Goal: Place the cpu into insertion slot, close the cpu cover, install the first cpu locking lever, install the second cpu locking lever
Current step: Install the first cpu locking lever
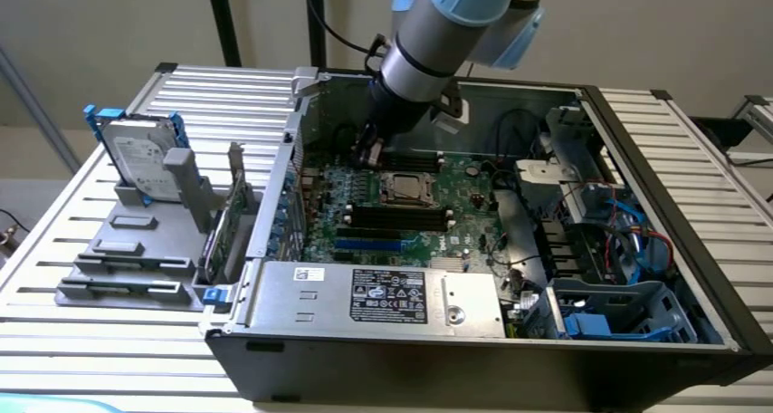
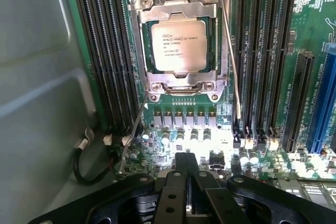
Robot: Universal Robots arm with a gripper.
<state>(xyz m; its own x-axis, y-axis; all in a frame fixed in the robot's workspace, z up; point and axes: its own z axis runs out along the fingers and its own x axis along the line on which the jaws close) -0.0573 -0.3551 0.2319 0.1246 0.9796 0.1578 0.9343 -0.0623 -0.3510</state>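
Observation:
The cpu (image 2: 178,45) lies flat in the insertion slot (image 2: 214,39), its printed silver top showing. The silvery cpu cover (image 2: 181,10) is down around it. One thin wire locking lever (image 2: 232,66) runs along one side of the socket. The other lever (image 2: 134,132) sticks out at an angle from the socket's corner toward the case wall. My gripper (image 2: 187,157) hovers over the board a short way from the socket, shut, with nothing held. In the exterior view the gripper (image 1: 367,150) hangs inside the open case, just behind and to the exterior view's left of the socket (image 1: 405,188).
Long black memory slots (image 2: 102,51) flank the socket on both sides. The grey case wall (image 2: 37,103) and a black cable (image 2: 84,174) are close by. A power supply (image 1: 375,295) sits at the case front, a blue drive cage (image 1: 616,309) at the right, a hard drive (image 1: 139,159) outside.

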